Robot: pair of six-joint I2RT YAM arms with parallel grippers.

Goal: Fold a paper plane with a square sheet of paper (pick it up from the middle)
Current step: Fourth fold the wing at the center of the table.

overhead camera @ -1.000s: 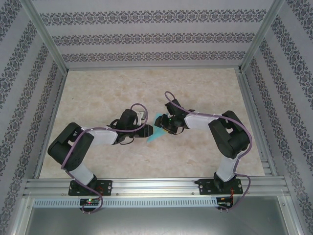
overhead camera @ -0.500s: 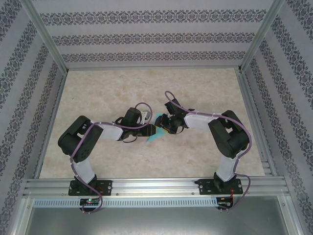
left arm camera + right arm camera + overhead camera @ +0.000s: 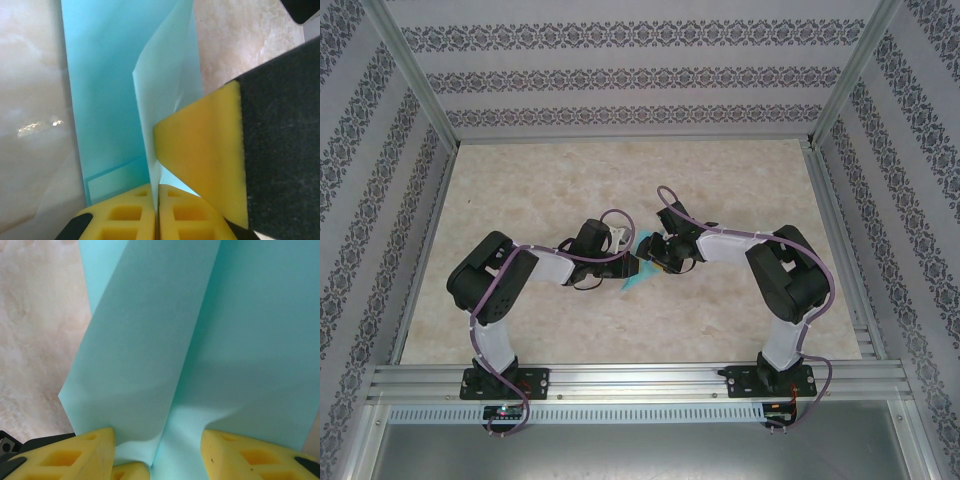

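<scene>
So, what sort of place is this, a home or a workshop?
Probably a lab robot test cell: a left arm and right arm bolted to a metal rail, on a table boxed in by wallpapered panels.

High rear overhead camera; two wrist cameras close on the same paper (image 3: 100, 75)

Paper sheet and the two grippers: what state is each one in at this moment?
square sheet of paper: partly folded, one flap standing up off the table along a crease.
left gripper: shut, pinching the raised flap.
right gripper: open, fingers apart on either side of a crease in the sheet.
</scene>
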